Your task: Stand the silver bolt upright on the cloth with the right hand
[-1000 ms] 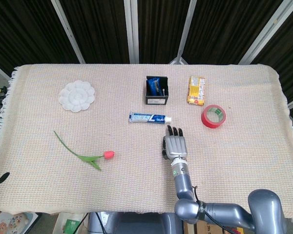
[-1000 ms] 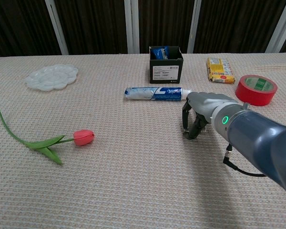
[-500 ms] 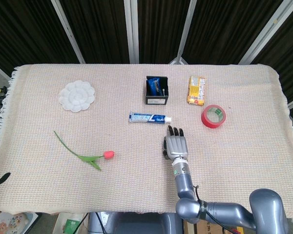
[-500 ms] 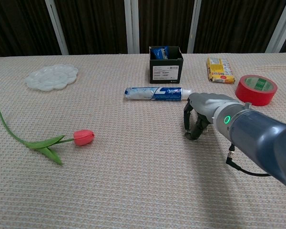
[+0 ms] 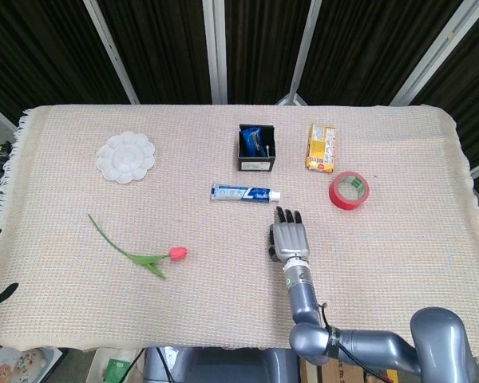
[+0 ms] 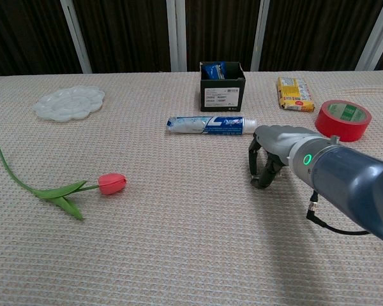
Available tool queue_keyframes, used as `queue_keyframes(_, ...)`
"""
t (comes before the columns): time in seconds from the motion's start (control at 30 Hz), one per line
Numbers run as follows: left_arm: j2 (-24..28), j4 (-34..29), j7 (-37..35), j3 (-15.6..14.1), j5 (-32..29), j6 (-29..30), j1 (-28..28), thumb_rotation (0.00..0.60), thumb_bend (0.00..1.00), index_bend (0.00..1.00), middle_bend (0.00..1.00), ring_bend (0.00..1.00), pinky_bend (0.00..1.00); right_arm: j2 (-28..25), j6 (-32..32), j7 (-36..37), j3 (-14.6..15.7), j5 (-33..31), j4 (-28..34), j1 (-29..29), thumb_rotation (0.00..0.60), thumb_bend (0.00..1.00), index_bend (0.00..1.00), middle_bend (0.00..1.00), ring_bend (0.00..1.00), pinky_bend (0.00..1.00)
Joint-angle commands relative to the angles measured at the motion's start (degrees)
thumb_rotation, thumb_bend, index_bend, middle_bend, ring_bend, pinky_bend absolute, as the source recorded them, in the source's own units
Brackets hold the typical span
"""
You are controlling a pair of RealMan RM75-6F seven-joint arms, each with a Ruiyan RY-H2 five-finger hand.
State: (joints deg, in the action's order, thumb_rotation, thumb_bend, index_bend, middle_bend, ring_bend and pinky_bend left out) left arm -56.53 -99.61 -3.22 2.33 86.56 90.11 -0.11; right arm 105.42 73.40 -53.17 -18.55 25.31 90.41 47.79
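Frankly, from where I stand I can't pick out the bolt clearly. If it is anywhere, I'd guess it is under the right hand (image 5: 289, 241), where a small silver bit shows at the fingertips. So I judge the task unfinished: no bolt stands upright on the cloth (image 5: 383, 263), and setting it up and letting go are both left to do.

That hand sits a little right of the tabletop's middle, toward the near edge, with the forearm running back to the robot. It is palm down and arched, with the fingers (image 6: 263, 177) curled under so the tips meet the cloth, thumb tucked in opposite them. There is a dark hollow beneath the palm; whether anything is pinched in it, I cannot tell.

Just beyond the fingertips lies a toothpaste tube (image 5: 243, 192), crosswise, close but not touching. Farther toward the far edge is a small black box (image 5: 255, 148) with blue packets in it. To the right of it lies a yellow packet (image 5: 322, 147), and nearer the hand a red tape roll (image 5: 349, 191). Well off toward the left edge lie a tulip (image 5: 144, 254) and a white palette (image 5: 125, 157).
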Motion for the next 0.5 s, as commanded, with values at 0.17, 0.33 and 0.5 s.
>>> queue_keyframes(0.17,0.0,0.0,-0.1,0.0,0.0,0.1,0.0,0.6,0.25,0.16,0.0,0.0,0.0,-0.1,0.1,0.6,0.0,0.2,0.1,0.1,0.6,0.36,0.57,0.01,0.05,0.0)
queue_keyframes(0.33,0.0,0.1,-0.1,0.0,0.1,0.1,0.0,0.6,0.25,0.16,0.0,0.0,0.0,-0.6,0.0,1.7,-0.2,1.0,1.2,-0.1,0.6,0.36,0.57,0.01,0.05,0.0)
queue_keyframes(0.5,0.0,0.0,0.0,0.0,0.1,0.1,0.0,0.6,0.25,0.16,0.0,0.0,0.0,-1.2,0.0,2.3,-0.3,1.3,2.2,-0.2,0.6,0.36,0.57,0.01,0.05,0.0)
